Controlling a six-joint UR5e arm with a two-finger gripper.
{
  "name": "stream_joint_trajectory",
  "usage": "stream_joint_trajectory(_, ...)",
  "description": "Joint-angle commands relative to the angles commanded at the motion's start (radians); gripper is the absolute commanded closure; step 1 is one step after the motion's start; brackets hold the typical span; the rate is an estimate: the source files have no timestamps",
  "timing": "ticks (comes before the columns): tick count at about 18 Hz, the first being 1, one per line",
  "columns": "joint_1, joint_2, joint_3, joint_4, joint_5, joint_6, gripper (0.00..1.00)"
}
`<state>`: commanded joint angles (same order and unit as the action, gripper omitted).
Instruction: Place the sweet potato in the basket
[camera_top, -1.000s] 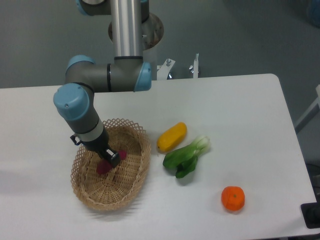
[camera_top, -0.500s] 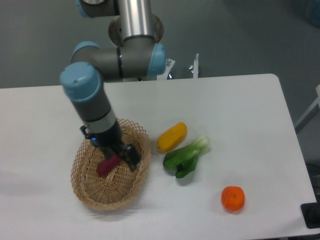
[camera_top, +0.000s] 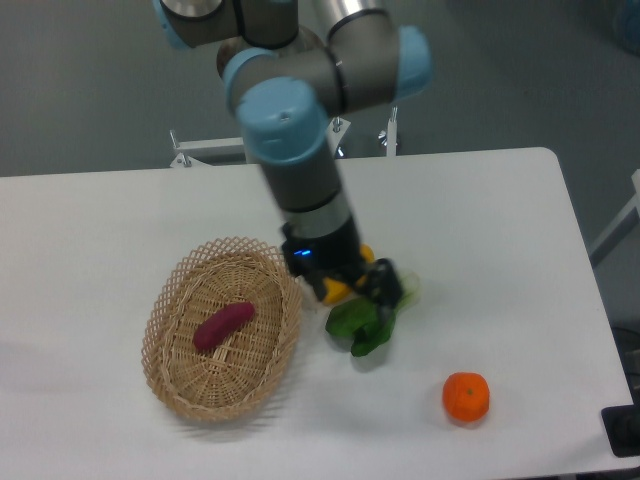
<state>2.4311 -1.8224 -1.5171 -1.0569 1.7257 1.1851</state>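
The dark purple sweet potato lies by itself on the floor of the tan wicker basket, near its middle and slightly tilted. My gripper hovers to the right of the basket, over the yellow vegetable and the leafy green. Its fingers stand apart and open, and nothing is held between them. The arm hides most of the yellow vegetable.
A round orange fruit sits near the front right of the white table. The leafy green lies just right of the basket. The arm's base rises at the table's back edge.
The gripper has let go of the sweet potato, which stays in the basket. The arm has lifted out and swung right, over the yellow vegetable.
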Motion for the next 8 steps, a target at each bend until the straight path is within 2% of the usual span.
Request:
stream_joint_trajectory(5, 0.109, 0.037, -0.006, -0.046, -0.113, 0.235, 0.0)
stream_joint_trajectory(8, 0.129, 0.049, -0.009, -0.049, -0.132, 0.286, 0.0)
